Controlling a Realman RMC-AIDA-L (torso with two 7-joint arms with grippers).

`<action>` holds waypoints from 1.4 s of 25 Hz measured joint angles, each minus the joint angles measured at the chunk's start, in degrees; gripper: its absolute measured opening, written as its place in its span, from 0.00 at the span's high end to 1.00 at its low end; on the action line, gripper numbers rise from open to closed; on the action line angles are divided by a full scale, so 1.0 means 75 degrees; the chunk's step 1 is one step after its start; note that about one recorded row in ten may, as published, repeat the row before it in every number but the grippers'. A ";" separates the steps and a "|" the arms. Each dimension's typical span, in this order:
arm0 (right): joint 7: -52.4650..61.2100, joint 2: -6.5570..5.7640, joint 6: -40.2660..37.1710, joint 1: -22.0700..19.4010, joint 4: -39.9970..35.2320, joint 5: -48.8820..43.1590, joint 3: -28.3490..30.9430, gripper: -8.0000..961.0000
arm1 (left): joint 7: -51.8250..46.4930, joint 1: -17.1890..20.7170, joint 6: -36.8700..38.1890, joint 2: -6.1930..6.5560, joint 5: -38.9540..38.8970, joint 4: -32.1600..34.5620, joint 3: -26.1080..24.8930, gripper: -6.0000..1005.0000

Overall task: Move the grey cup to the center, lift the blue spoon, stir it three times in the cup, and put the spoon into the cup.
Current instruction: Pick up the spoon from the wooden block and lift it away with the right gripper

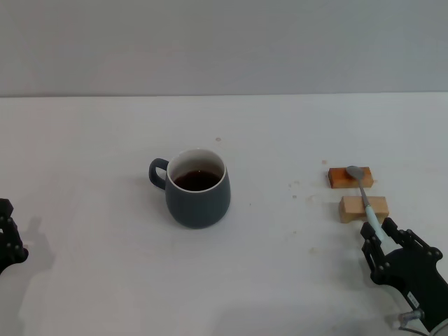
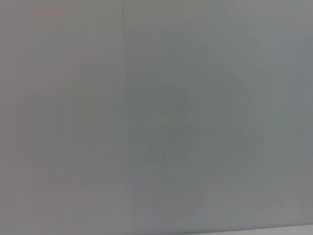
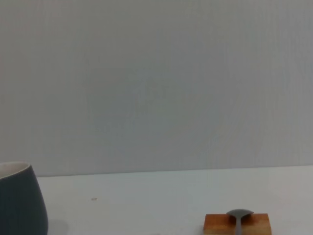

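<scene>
The grey cup stands upright near the table's middle, handle toward the left, dark liquid inside; its side also shows in the right wrist view. The blue spoon lies across two wooden blocks at the right, its grey bowl on the far block and its pale handle pointing toward me. My right gripper is low at the handle's near end, open, with one finger on either side of the handle tip. My left gripper is parked at the left edge of the head view.
The far, darker wooden block and the near, lighter block sit close together at the right. A few small crumbs or specks lie between cup and blocks. The left wrist view shows only a plain grey wall.
</scene>
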 joint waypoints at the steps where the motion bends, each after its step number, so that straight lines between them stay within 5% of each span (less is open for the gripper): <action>1: 0.0000 0.0000 0.0000 0.0000 0.0000 0.0000 0.0000 0.65 | 0.0000 0.0000 0.0000 0.0000 0.0000 0.0000 0.0000 1.00; 9: 0.0133 0.0006 0.0156 0.0036 0.0045 0.0023 0.0084 0.70 | 0.0000 -0.0001 0.0000 0.0005 0.0001 0.0024 0.0000 1.00; 12: 0.0168 0.0009 0.0353 0.0106 0.0047 0.0033 0.0103 0.83 | 0.0000 -0.0009 0.0001 0.0000 0.0000 0.0080 0.0000 1.00; 27: -0.0473 -0.0079 -0.0473 -0.0395 0.0685 -0.0050 0.0003 0.83 | -0.0018 -0.0013 0.0001 -0.0013 0.0000 0.0080 0.0000 1.00; 32: -0.1298 -0.0273 -0.0348 -0.0583 0.1685 -0.0062 0.0017 0.83 | -0.0016 -0.0012 0.0001 -0.0012 0.0000 0.0083 0.0037 1.00; 35: -0.1715 -0.0615 0.0101 -0.0597 0.2600 -0.0065 0.0032 0.83 | -0.0007 -0.0011 0.0000 -0.0012 0.0000 0.0079 0.0061 1.00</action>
